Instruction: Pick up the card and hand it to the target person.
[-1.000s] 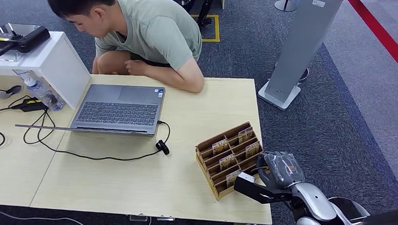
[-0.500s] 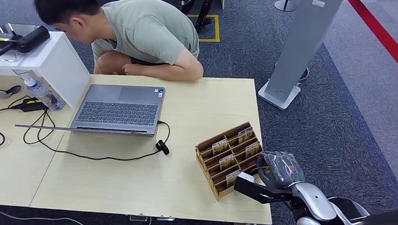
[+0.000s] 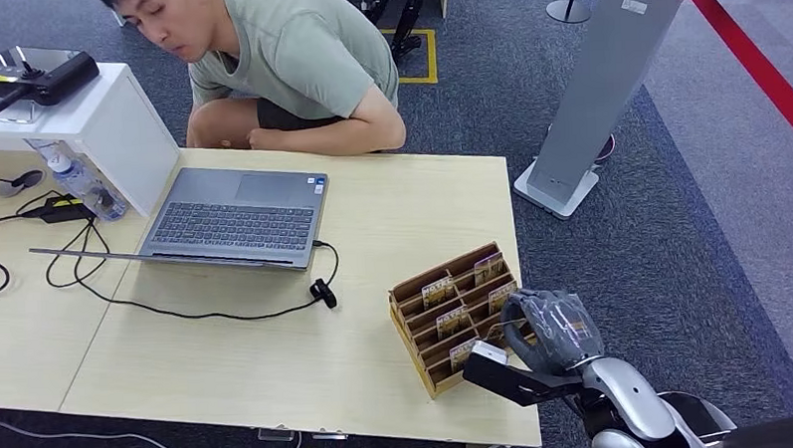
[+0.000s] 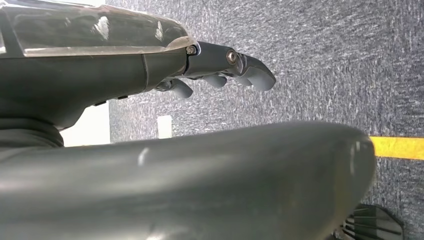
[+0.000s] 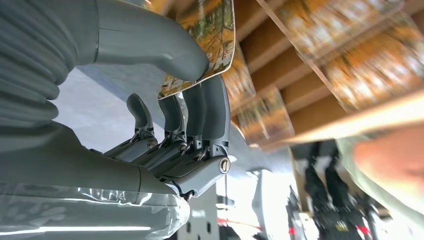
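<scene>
In the head view we see the right hand (image 3: 547, 325) lying over the near corner of the wooden card rack (image 3: 455, 317), so that corner is hidden. The cards (image 3: 438, 290) in the rack are too small for us to read. The person (image 3: 297, 63) is cut off by the top edge, and the worktop (image 3: 392, 214) hides the lower legs.

In the right wrist view the thumb covers part of the card (image 5: 210, 40) the hand pinches, and the card runs off the edge. The rack (image 5: 320, 75) behind it is blurry.

In the left wrist view a big dark blurry shape covers much of the carpet (image 4: 325, 60). We see that the left hand (image 4: 220, 70) holds nothing.
</scene>
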Robot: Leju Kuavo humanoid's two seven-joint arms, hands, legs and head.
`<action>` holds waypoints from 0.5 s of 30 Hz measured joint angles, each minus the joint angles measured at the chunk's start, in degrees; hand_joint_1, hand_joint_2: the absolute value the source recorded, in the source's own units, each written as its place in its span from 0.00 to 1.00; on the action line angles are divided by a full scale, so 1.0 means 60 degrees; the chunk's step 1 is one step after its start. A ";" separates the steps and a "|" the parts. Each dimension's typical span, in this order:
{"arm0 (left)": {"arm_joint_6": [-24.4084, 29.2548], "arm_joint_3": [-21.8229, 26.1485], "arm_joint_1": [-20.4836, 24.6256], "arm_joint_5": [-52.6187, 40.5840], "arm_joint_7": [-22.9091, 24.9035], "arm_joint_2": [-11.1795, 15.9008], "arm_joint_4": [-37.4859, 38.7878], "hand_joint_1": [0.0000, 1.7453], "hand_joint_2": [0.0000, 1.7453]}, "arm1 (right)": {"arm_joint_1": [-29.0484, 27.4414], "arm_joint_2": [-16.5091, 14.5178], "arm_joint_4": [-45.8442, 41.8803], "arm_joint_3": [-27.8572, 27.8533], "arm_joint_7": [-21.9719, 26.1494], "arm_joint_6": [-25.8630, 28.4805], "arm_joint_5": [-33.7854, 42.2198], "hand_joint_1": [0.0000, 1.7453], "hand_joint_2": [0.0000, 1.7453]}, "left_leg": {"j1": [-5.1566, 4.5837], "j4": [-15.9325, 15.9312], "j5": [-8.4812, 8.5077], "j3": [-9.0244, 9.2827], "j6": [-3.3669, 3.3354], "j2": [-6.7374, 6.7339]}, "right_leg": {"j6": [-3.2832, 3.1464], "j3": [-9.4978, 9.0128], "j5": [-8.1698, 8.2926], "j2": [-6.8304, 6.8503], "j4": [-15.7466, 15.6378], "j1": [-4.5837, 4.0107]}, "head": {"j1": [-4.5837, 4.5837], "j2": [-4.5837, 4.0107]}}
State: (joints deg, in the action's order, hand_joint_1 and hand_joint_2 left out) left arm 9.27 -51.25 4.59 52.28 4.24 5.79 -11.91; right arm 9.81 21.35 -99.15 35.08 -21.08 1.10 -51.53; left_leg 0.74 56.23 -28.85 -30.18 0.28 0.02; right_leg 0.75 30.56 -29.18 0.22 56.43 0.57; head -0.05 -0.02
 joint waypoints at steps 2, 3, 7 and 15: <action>0.0047 0.0000 0.0000 0.0052 -0.0007 0.0000 0.0000 0.00 0.00 | 0.0278 0.0012 -0.0287 0.0000 0.0078 0.0148 0.0150 0.75 1.00 | 0.0000 0.0000 0.0003 0.0001 -0.0001 -0.0001 | -0.0004 0.0000 0.0004 0.0000 0.0000 0.0000 | 0.0000 0.0000; 0.0061 0.0000 0.0000 0.0077 -0.0016 0.0000 0.0000 0.00 0.00 | 0.0447 0.0021 -0.0433 0.0001 0.0099 0.0232 0.0228 0.75 1.00 | 0.0000 0.0000 0.0005 0.0002 -0.0001 -0.0001 | -0.0006 0.0000 0.0006 0.0000 0.0000 0.0000 | 0.0001 0.0000; 0.0046 0.0000 -0.0001 0.0120 -0.0106 0.0000 0.0000 0.00 0.00 | 0.0966 0.0046 -0.0808 0.0010 0.0145 0.0480 0.0489 0.75 1.00 | 0.0000 0.0001 0.0007 0.0001 -0.0002 0.0000 | -0.0005 -0.0001 0.0007 0.0001 0.0000 0.0000 | 0.0010 0.0000; -0.0104 -0.0070 0.0011 -0.0002 -0.0154 0.0004 0.0000 0.00 0.00 | 0.2128 -0.0041 -0.0752 0.0212 0.0441 0.0595 0.1100 0.75 1.00 | 0.0000 0.0001 0.0007 -0.0004 -0.0002 0.0000 | -0.0004 -0.0002 0.0007 0.0001 0.0003 0.0000 | 0.0005 0.0000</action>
State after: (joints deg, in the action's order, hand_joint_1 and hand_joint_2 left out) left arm 8.64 -51.67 4.66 52.27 3.32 5.81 -11.91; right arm 22.57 21.10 -103.66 36.35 -18.43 4.67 -44.93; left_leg 0.74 56.23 -28.81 -30.21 0.26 0.02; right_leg 0.72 30.55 -29.14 0.22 56.45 0.57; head -0.02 -0.02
